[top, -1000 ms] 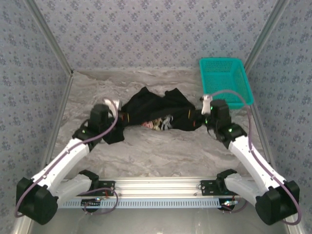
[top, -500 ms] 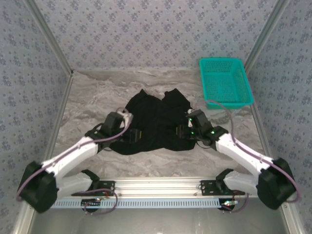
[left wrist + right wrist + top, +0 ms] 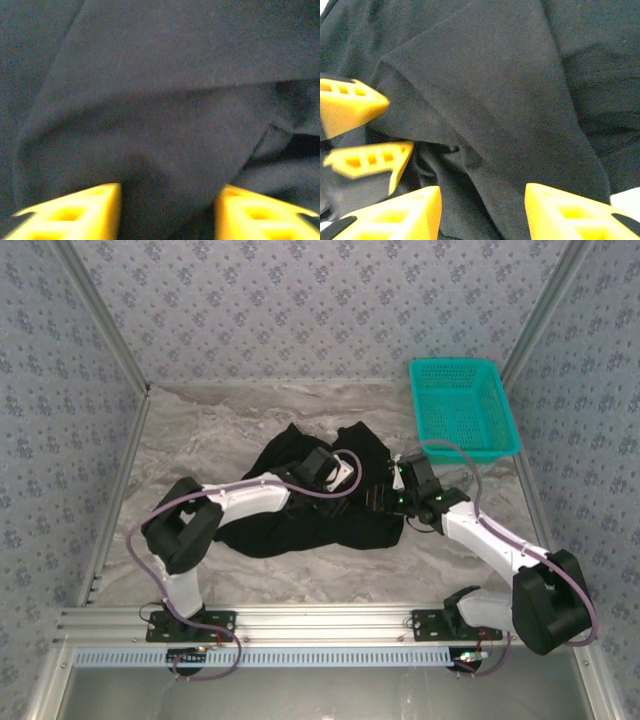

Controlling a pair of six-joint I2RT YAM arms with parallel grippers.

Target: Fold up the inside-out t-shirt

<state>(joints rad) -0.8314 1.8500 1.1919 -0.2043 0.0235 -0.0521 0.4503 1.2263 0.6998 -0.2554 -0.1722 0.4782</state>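
- T-shirt [image 3: 300, 525], black and crumpled, we see in the top view in the middle of the table [image 3: 220, 430]. No print or label shows on it.
- In the same view, the left gripper [image 3: 340, 474] is over the far middle part of the cloth, and the right gripper [image 3: 386, 496] is at its right edge. The two are near each other. We cannot tell from above how their jaws stand.
- A teal basket [image 3: 465, 405] stands at the far right corner, apart from the t-shirt.
- In the left wrist view, we see the yellow fingers [image 3: 85, 210] apart. Dark folded cloth lies between and beyond them, and the picture is blurred.
- In the right wrist view, the right gripper's fingers [image 3: 570, 215] are also apart, with a fold of the t-shirt running between them. We cannot tell if they touch it.
- At the left of this view are the left gripper's fingers [image 3: 355, 105], separated, just above the cloth.
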